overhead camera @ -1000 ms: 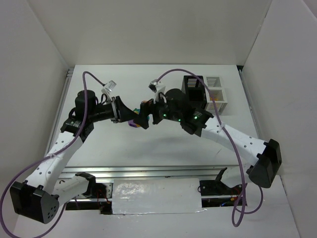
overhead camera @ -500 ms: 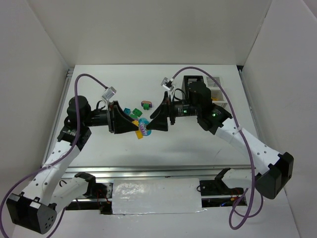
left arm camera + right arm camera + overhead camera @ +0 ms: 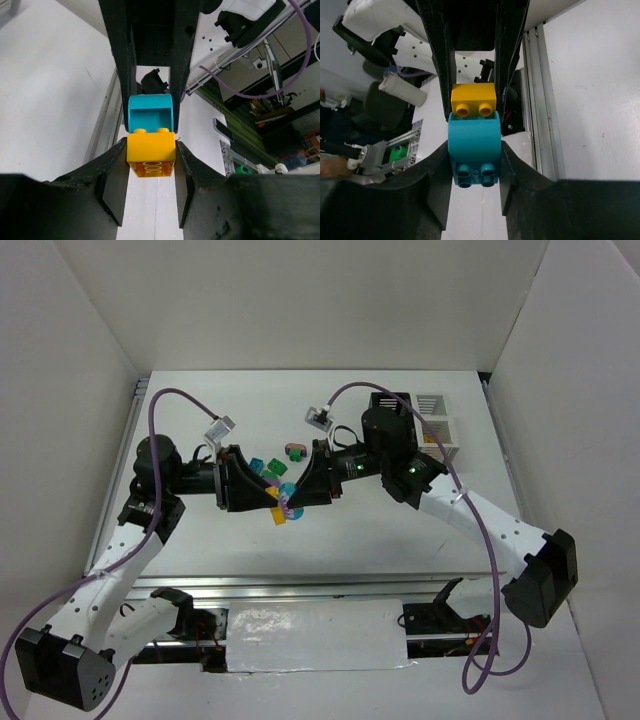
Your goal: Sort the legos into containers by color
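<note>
We see the two arms meeting nose to nose over the middle of the table [image 3: 200, 540]. The left tool [image 3: 150, 160] is closed most of the way on a yellow lego [image 3: 151, 154], its two pads pressing the brick's side faces. The right tool [image 3: 473, 155] is clamped in the same manner on a teal lego [image 3: 473, 142].

Both wrist views show the two bricks joined end to end, the yellow one seated against the teal one. Each tool's fingers grip its own brick, with the other's brick just beyond. The joined pair is held above the table between the two tools.

From the top view we make out the tool tips meeting near a teal spot [image 3: 287, 489]. A purple and yellow cluster [image 3: 284, 511] sits just below that spot, and we cannot tell whether it lies on the table or belongs to what is held.

Several loose legos lie on the table just behind the tools: a teal brick [image 3: 257, 464], a green brick [image 3: 271, 472] beside it, and an orange and green piece [image 3: 294, 451] a little farther back.

The containers stand at the far right of the table. The black containers [image 3: 390, 410] are partly hidden behind the right arm, and the white containers [image 3: 438, 425] are just to their right, well apart from the held legos.
</note>
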`<state>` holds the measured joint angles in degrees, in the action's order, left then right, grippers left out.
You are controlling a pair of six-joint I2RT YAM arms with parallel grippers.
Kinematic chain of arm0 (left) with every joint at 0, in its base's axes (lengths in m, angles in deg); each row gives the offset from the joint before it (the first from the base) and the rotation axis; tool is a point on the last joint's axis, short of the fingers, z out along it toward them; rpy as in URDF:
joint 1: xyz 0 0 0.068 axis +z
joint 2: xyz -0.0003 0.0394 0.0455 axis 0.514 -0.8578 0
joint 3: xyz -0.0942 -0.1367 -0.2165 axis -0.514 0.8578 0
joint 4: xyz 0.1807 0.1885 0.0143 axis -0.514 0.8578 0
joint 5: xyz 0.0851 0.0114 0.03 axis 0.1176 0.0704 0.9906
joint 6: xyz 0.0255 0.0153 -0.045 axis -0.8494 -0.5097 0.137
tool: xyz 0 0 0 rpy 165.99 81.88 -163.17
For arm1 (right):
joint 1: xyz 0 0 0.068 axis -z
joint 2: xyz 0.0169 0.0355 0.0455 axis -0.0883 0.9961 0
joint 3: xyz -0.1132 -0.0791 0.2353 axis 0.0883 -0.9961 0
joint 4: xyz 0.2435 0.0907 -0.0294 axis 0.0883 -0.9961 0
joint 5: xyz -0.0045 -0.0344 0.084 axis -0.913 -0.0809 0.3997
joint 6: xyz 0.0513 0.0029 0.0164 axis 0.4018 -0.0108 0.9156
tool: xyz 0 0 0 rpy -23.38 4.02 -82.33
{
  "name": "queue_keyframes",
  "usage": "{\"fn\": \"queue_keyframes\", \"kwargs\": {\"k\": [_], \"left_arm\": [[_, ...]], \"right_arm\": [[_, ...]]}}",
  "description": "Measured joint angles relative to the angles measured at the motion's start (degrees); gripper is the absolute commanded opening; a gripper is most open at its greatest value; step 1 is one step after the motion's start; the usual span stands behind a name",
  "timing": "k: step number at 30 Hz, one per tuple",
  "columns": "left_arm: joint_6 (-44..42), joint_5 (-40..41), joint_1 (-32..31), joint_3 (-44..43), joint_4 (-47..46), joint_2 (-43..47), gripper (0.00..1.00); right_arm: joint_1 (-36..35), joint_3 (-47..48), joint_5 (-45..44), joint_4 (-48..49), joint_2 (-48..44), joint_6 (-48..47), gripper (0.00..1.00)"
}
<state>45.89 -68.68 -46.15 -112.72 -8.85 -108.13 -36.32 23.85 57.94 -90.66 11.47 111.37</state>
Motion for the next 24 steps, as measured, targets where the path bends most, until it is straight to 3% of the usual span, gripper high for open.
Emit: {"fn": "queue_keyframes", "kwargs": {"k": [1,9,15,18,21,24], "left_arm": [[0.2,-0.3,0.2,0.1,0.3,0.0,0.0],[-0.7,1.1,0.4,0.2,-0.2,0.1,0.0],[-5.8,0.7,0.3,-0.6,6.0,2.4,0.0],[-8.3,1.4,0.3,-1.7,9.0,3.1,0.0],[-12.5,7.2,0.2,-3.7,15.3,3.4,0.0],[-15.6,18.9,0.2,-6.0,22.6,4.0,0.0]], "right_arm": [[0.0,0.3,0.3,0.2,0.6,0.5,0.0],[2.3,1.1,2.3,-1.2,1.2,-2.8,0.0],[16.3,-4.1,4.1,0.3,-1.4,-6.0,0.0],[19.9,-5.0,3.5,0.0,-1.5,-6.5,0.0],[20.8,-4.5,-6.3,-3.0,-2.0,-8.7,0.0],[20.7,-2.1,-32.6,-7.5,-1.2,-7.8,0.0]]}}
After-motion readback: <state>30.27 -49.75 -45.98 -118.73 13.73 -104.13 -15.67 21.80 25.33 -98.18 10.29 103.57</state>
